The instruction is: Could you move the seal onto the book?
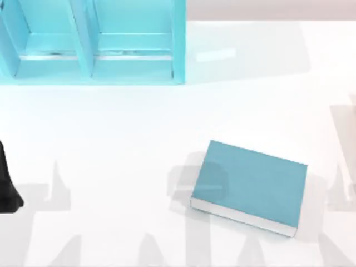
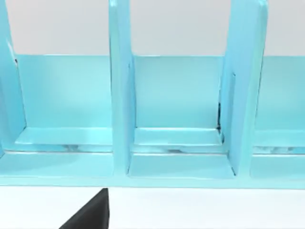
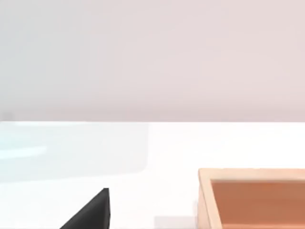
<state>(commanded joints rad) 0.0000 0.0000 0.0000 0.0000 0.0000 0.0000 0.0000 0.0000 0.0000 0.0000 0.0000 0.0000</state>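
Note:
The book (image 1: 253,183) lies flat on the white table right of centre, with a teal-blue cover and white page edges facing the front. It is turned a little, and nothing rests on it. The seal is out of view. My left arm (image 1: 6,186) is a dark shape at the table's left edge, far from the book. A dark part of my left gripper (image 2: 90,214) shows in the left wrist view, facing the shelf. A dark part of my right gripper (image 3: 90,212) shows in the right wrist view over bare table.
A bright cyan shelf unit (image 1: 89,44) with upright dividers stands at the back left, and its compartments (image 2: 178,138) face the left wrist camera. An orange-tan open box (image 3: 252,198) with a pale rim sits on the table in the right wrist view.

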